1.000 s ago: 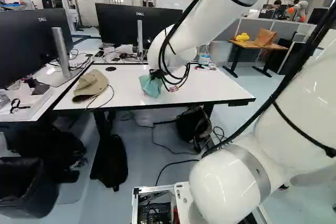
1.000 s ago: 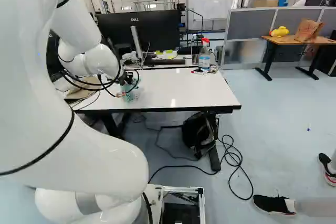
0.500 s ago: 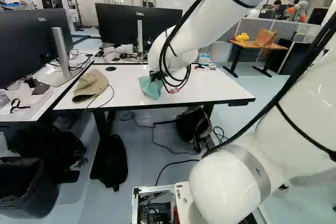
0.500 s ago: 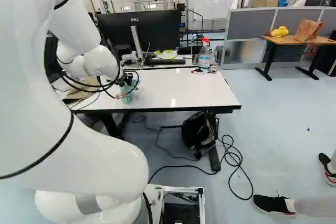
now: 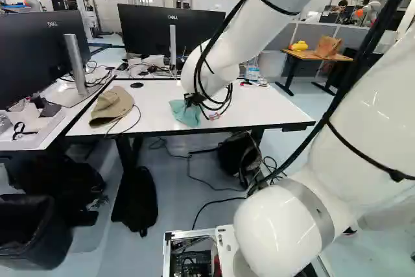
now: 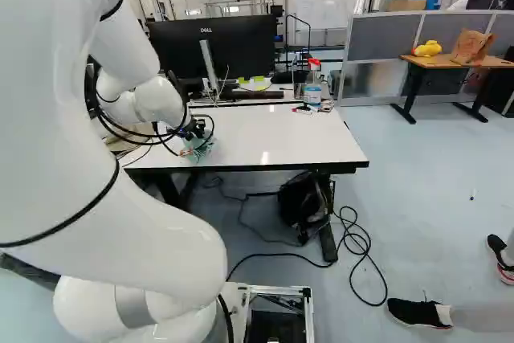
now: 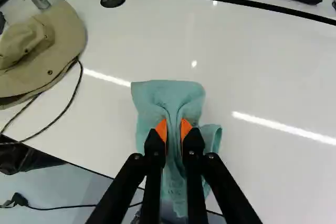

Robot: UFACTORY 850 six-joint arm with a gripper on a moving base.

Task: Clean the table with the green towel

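One green towel [image 7: 167,94] on the table [image 7: 273,82], gripped by the pincer [image 7: 174,129], reaches ahead of the fingertips and back beneath, its long axis along the fingers.

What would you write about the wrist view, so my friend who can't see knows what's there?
A black two-fingered gripper with orange pads pinches a pale green cloth towel over a shiny white table. A tan cloth hat with a wide brim and a flat, round black disc are on the table too.
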